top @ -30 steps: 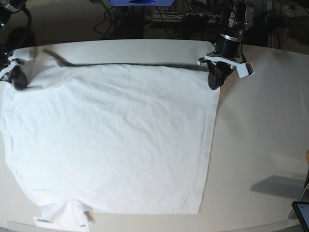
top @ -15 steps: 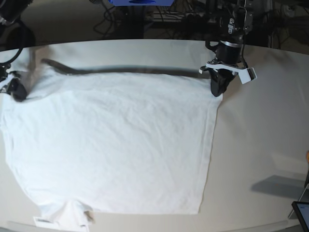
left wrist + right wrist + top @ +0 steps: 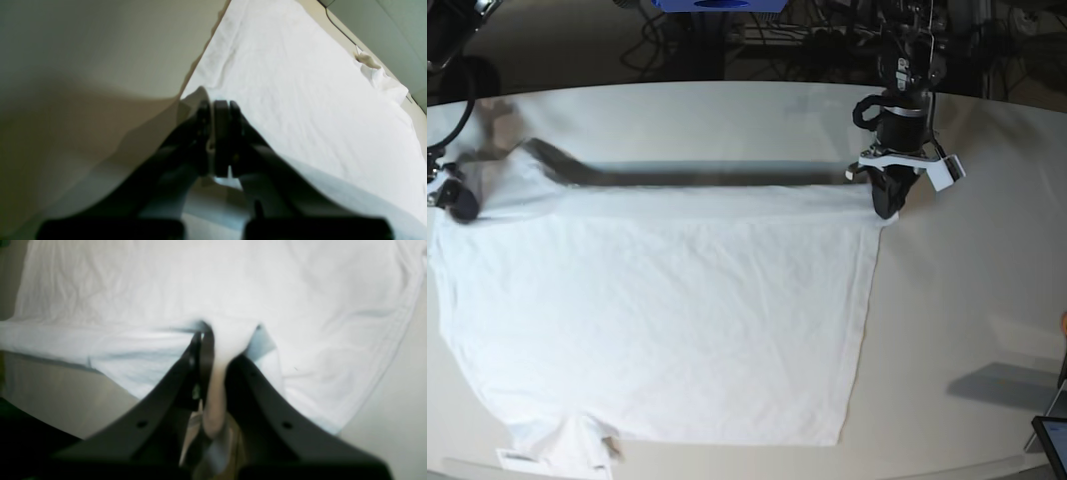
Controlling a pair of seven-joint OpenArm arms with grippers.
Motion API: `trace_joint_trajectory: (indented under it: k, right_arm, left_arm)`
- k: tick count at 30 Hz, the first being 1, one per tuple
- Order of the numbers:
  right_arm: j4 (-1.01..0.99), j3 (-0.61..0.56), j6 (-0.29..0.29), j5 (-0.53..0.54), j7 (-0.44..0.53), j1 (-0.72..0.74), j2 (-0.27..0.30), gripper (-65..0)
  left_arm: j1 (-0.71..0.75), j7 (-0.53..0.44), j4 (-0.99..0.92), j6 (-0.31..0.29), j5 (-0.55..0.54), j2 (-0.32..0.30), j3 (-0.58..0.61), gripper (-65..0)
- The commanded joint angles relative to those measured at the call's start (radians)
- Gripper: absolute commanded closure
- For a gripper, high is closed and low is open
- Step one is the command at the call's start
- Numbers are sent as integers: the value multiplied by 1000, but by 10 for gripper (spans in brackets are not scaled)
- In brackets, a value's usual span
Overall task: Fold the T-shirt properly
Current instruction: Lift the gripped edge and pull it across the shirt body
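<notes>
The white T-shirt (image 3: 667, 320) lies spread on the off-white table (image 3: 967, 300), its far edge raised off the surface between both grippers. On the right of the base view my left gripper (image 3: 887, 208) is shut on the far right corner. The left wrist view shows its fingers (image 3: 218, 105) pinched on that corner, with the T-shirt (image 3: 300, 83) stretching away. At the left edge my right gripper (image 3: 459, 206) is shut on the far left corner. In the right wrist view a bunch of cloth sits between the fingers of the right gripper (image 3: 228, 331).
A sleeve (image 3: 567, 450) and a small label (image 3: 522, 458) lie at the near left table edge. A dark device (image 3: 1052, 440) sits at the near right corner. Cables and equipment (image 3: 727, 30) crowd the floor behind the table.
Both grippers have moved toward the near side with the far edge of the T-shirt, drawing it over the body. The shadow band under the raised edge has shifted nearer.
</notes>
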Motion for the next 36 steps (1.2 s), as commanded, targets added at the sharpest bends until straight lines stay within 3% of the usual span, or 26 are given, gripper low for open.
trace_joint_trajectory:
  k: [1, 29, 33, 36]
  right_arm:
    - [8, 6, 2, 25, 20, 19, 34, 0]
    - [-118, -103, 2, 21, 71, 137, 61, 0]
    - [-118, -103, 2, -68, 66, 172, 58, 0]
    - [-118, -101, 2, -131, 65, 197, 52, 0]
  left_arm:
    - [-4, -28, 13, 4, 2, -6, -5, 0]
    - [-99, -17, -47, 30, -1, -4, 4, 0]
    - [-126, -4, -50, 35, -3, -3, 3, 0]
    - [-159, 61, -60, 95, -3, 2, 0, 0]
